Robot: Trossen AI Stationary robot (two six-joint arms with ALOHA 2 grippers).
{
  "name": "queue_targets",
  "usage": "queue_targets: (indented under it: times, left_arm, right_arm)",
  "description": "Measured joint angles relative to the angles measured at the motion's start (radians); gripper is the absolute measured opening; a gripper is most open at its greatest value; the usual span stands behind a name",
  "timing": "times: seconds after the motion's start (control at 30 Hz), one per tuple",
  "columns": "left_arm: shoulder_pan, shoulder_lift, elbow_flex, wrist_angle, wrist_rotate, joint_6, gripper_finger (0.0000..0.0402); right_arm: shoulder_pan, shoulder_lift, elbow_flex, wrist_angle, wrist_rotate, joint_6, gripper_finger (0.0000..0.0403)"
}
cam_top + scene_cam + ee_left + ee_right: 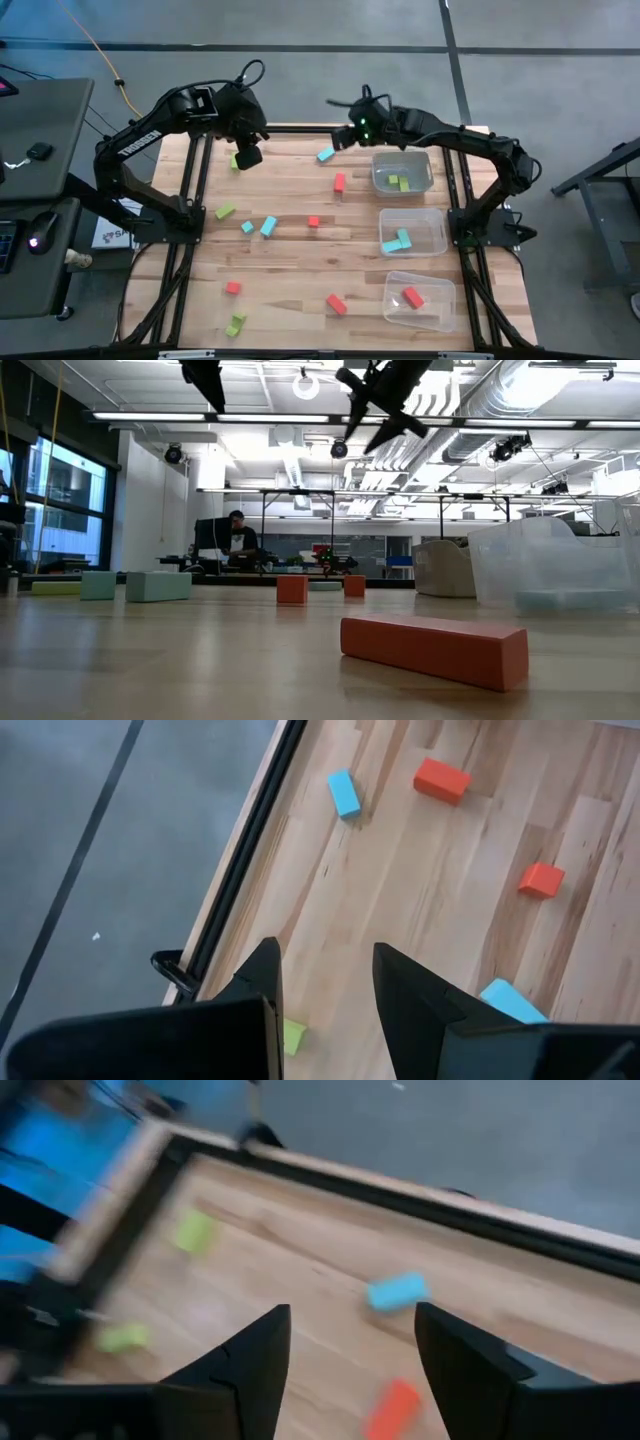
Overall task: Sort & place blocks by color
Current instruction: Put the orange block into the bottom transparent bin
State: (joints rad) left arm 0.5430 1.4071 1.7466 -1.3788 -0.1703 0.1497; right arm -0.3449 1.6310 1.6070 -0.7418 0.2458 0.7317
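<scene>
Small lime green, light blue and red-orange blocks lie scattered flat on the wooden table (300, 260). My left gripper (247, 156) hangs open above the far left part of the table. Nothing is between its fingers, and a green block (292, 1037) lies on the wood just below it. My right gripper (338, 138) is raised over the far middle and is also open and empty (350, 1315). A light blue block (397, 1291) lies on the table ahead of it, and a red-orange one (392, 1410) lies nearer its fingers.
Three clear bins stand in a row along the right side. The far one (402, 172) holds green blocks, the middle one (412, 232) blue blocks, the near one (420, 300) a red-orange block. A red-orange bar (435, 648) lies near the front edge. Black frame rails border the table.
</scene>
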Motion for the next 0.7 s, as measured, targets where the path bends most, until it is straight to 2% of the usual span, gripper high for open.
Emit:
queue_targets:
  times: [0.17, 0.43, 0.7]
  left_arm:
    - [0.0, 0.0, 0.0, 0.013, 0.0, 0.001, 0.0085]
    - [0.0, 0.0, 0.0, 0.025, 0.0, 0.002, 0.0085]
    - [0.001, 0.0, 0.0, 0.044, -0.001, 0.002, 0.0085]
  right_arm:
    - [-0.034, 0.0, 0.0, 0.13, -0.089, -0.017, 0.0206]
    - [-0.031, 0.029, -0.001, 0.131, -0.108, 0.033, 0.0206]
    - [-0.025, 0.139, -0.001, 0.109, -0.223, 0.094, 0.0206]
